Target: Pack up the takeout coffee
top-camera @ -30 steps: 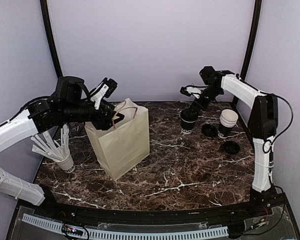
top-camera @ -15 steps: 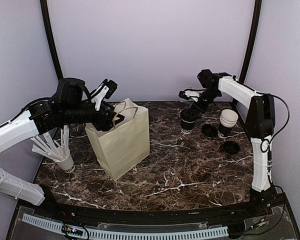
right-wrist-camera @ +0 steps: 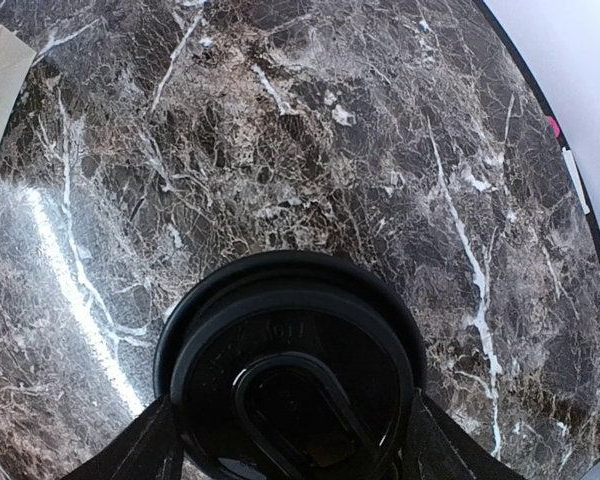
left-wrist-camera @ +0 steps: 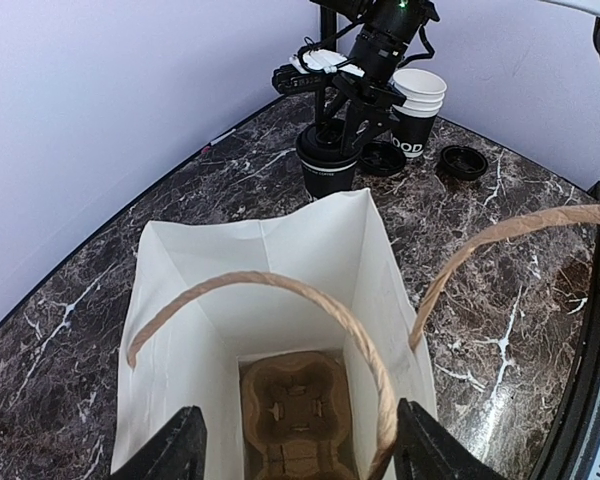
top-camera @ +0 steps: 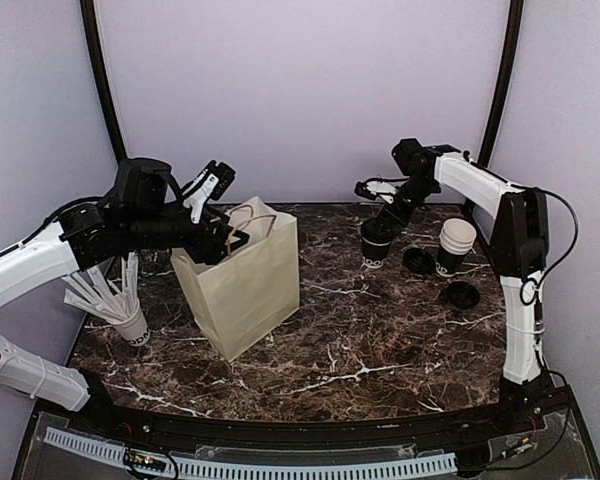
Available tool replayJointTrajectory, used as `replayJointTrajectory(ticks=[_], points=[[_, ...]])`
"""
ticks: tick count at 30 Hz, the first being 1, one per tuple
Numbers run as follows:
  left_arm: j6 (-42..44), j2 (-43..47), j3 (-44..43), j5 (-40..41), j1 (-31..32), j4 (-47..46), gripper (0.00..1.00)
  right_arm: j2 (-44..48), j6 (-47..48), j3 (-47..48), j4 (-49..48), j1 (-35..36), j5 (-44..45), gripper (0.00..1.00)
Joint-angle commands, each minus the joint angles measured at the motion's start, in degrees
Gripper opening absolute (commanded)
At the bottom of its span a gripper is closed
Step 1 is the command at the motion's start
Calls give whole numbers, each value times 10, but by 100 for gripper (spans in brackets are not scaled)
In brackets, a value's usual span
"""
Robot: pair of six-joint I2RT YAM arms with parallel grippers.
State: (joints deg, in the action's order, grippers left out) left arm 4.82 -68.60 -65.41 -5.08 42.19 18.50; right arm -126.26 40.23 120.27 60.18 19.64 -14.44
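A dark paper cup with a black lid [top-camera: 377, 243] stands on the marble table at the back right. It also shows in the left wrist view [left-wrist-camera: 325, 165]. My right gripper [top-camera: 380, 215] hangs over it, gripping the lid. In the right wrist view its fingers stand on either side of the lid [right-wrist-camera: 290, 370], against the rim. The tan pulp tray [left-wrist-camera: 305, 415] lies at the bottom of the cream paper bag [top-camera: 245, 285]. My left gripper [left-wrist-camera: 300, 450] is open above the bag's mouth, with one rope handle [left-wrist-camera: 375, 385] just inside its right finger.
A stack of white-rimmed cups [top-camera: 455, 245] stands right of the lidded cup, with two loose black lids [top-camera: 418, 261] [top-camera: 464, 295] on the table nearby. A white cup of paper-wrapped sticks [top-camera: 130, 322] stands at the left. Purple walls close the back and sides.
My right wrist has shifted slightly left and down over the lidded cup. The cup has stayed in place. The left arm and bag have barely moved.
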Motion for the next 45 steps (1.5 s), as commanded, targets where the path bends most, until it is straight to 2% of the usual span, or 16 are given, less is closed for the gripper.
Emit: replayJointTrajectory(ticks=[1, 8, 18, 23, 27, 31, 32, 33, 45], points=[[-10, 18, 7, 0, -4, -8, 67, 36, -4, -11, 17, 7, 0, 64], [-59, 43, 5, -27, -4, -38, 69, 135, -18, -113, 25, 27, -4, 63], [-84, 74, 10, 32, -4, -92, 72, 339, -44, -386, -13, 35, -26, 65], [-74, 71, -2, 69, -4, -105, 73, 374, -34, -448, -1, 41, -10, 65], [-80, 61, -2, 62, -4, -109, 73, 379, -27, -461, 4, 45, -6, 68], [-84, 56, -9, 59, -4, -94, 74, 366, -1, -439, 40, 52, -4, 76], [-85, 56, -15, 65, -4, -84, 74, 365, 6, -432, 49, 55, -3, 94], [-85, 58, -17, 67, -4, -79, 74, 361, 13, -425, 58, 57, -1, 98], [-84, 88, -9, 78, -4, -61, 76, 349, 35, -381, 114, 114, 74, 99]])
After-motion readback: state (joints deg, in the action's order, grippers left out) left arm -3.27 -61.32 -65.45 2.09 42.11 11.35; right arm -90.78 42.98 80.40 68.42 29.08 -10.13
